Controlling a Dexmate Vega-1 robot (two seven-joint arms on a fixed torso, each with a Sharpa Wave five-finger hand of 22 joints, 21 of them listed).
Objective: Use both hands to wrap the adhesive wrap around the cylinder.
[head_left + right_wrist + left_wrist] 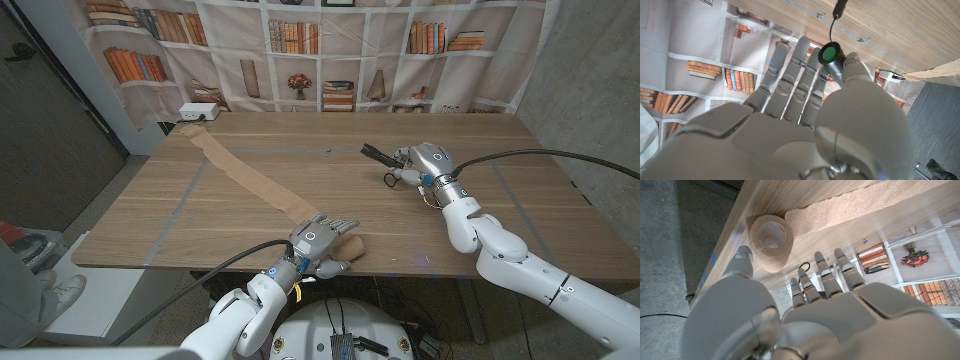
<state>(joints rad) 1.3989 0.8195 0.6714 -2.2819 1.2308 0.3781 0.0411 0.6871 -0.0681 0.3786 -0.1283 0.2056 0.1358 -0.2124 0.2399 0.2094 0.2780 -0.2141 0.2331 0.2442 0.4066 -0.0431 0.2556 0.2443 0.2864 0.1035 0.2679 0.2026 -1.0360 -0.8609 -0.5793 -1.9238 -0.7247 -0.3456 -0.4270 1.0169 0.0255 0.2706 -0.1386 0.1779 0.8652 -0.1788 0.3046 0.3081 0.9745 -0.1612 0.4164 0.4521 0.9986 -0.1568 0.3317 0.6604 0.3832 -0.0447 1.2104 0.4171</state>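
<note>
Adhesive wrap lies unrolled as a long tan strip running diagonally over the table, from the far left corner down to the near edge; its roll sits at that near end, hollow core facing the left wrist camera; left hand is at the roll, fingers spread, thumb beside it, grip unclear, cannot tell if it holds; likely placed there to steady or feed the roll; right hand well apart on the right, fingers curled around a thin dark cylinder with a green end; held up off the table, presumably to receive the wrap; wrapping not yet started
</note>
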